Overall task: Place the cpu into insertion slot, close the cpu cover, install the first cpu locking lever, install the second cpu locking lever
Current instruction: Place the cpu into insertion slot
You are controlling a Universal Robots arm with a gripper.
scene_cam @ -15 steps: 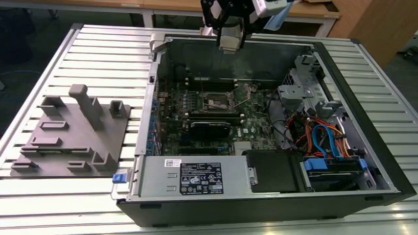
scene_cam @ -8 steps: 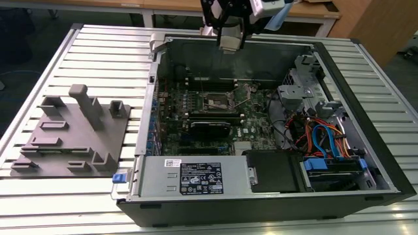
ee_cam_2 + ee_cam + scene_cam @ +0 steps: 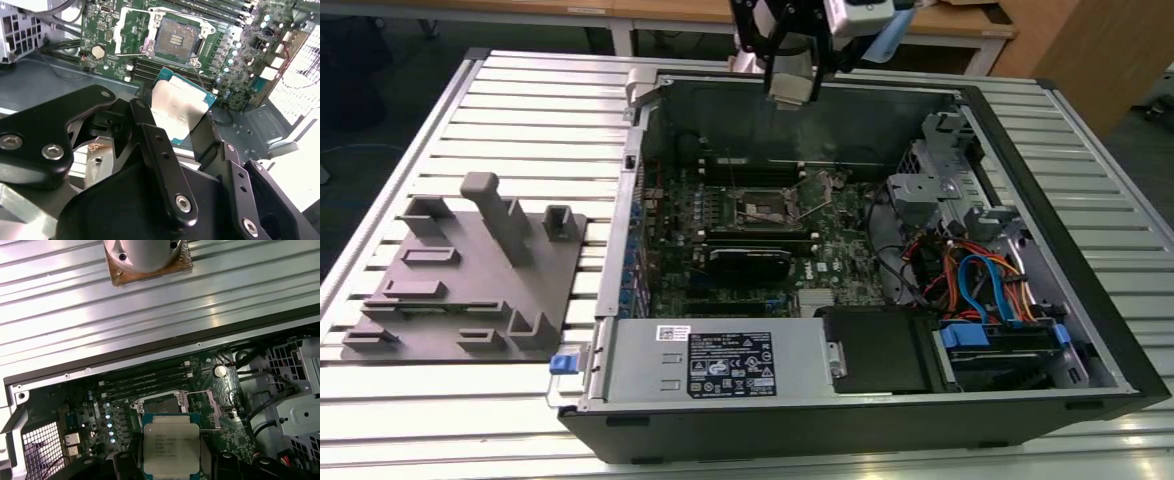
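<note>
Black fingers [image 3: 144, 122] pinching cpu [image 3: 177, 111] by opposite edges, well apart from insertion slot [image 3: 175, 40]

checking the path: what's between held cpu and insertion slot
Just air over the long black slots, in the second wrist view; the cpu hangs short of the insertion slot.

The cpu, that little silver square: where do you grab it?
By two opposite thin edges, coming in level with its flat faces, as the gripper holds the cpu now. It is a thin flat square, so edge pinching leaves both faces untouched.
</note>
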